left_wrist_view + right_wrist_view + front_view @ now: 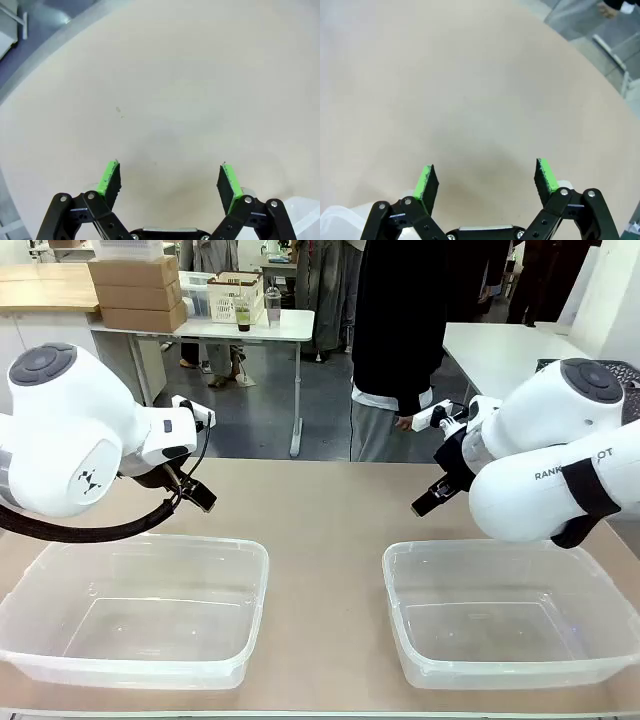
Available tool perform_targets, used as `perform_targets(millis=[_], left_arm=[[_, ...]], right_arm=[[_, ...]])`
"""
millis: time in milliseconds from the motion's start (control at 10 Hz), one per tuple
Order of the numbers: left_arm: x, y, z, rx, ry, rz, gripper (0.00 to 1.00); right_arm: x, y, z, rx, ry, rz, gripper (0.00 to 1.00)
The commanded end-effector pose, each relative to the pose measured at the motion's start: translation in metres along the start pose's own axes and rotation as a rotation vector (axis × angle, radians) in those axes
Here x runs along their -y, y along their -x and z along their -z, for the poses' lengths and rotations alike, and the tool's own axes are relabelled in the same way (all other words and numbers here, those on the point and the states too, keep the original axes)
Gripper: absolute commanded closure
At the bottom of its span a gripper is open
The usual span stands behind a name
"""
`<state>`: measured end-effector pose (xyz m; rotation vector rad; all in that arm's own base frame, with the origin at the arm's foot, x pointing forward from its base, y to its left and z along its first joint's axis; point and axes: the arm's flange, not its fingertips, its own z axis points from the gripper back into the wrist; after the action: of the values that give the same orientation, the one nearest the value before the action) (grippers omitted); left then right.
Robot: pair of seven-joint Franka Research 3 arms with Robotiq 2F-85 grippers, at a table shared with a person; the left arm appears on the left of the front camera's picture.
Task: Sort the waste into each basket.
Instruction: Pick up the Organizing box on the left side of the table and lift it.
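Beige table carries your tubs along its near edge: left tub toward the left corner, right tub toward the right. Your left gripper and right gripper hang over the tabletop behind them, jaws spread wide, gripping nothing; a person stands at the far edge

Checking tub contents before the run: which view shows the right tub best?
Front view: the right tub is nearly whole in frame, rim and floor visible, nothing in it. Right wrist view catches a pale corner at bottom left, likely its rim. Left wrist view looks at tabletop.
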<state>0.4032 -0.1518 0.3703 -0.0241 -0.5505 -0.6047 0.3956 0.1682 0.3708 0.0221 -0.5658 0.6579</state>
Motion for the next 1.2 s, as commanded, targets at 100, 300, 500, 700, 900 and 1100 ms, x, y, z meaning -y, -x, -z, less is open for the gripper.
perform_targets(millis=[100,300,500,700,900,1100], left_arm=[[0.0000,0.0000,0.0000,0.000,0.000,0.000,0.00],[0.0000,0.0000,0.0000,0.000,0.000,0.000,0.00],[0.0000,0.0000,0.0000,0.000,0.000,0.000,0.00],[0.0000,0.0000,0.0000,0.000,0.000,0.000,0.00],[0.0000,0.0000,0.0000,0.000,0.000,0.000,0.00],[0.0000,0.0000,0.0000,0.000,0.000,0.000,0.00]], right_arm=[[0.0000,0.0000,-0.0001,0.000,0.000,0.000,0.00],[0.0000,0.0000,-0.0001,0.000,0.000,0.000,0.00],[0.0000,0.0000,-0.0001,0.000,0.000,0.000,0.00],[0.0000,0.0000,-0.0001,0.000,0.000,0.000,0.00],[0.0000,0.0000,-0.0001,0.000,0.000,0.000,0.00],[0.0000,0.0000,-0.0001,0.000,0.000,0.000,0.00]])
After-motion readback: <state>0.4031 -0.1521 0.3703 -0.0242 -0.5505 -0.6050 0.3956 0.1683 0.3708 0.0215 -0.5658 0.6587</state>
